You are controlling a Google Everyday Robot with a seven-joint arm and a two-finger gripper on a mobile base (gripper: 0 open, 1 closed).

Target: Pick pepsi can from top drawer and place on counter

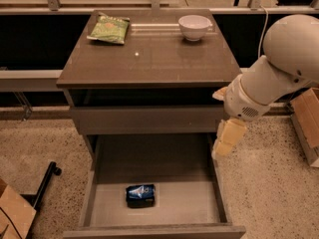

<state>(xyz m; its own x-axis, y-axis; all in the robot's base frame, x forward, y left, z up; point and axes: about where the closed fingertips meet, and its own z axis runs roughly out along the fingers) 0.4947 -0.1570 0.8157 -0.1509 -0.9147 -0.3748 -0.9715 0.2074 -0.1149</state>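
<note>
The pepsi can (140,195), blue with white and red marks, lies on its side on the floor of the pulled-out drawer (154,230), near the front and left of centre. The counter (149,59) is the grey-brown top slab of the cabinet above. My gripper (227,139), cream-coloured, hangs from the white arm (279,68) over the drawer's right wall. It is well above and to the right of the can and holds nothing that I can see.
A green snack bag (109,29) lies at the counter's back left and a white bowl (194,26) at its back right. A closed drawer front (144,119) sits above the open drawer. Cardboard boxes stand on the speckled floor at right (306,123) and bottom left (12,213).
</note>
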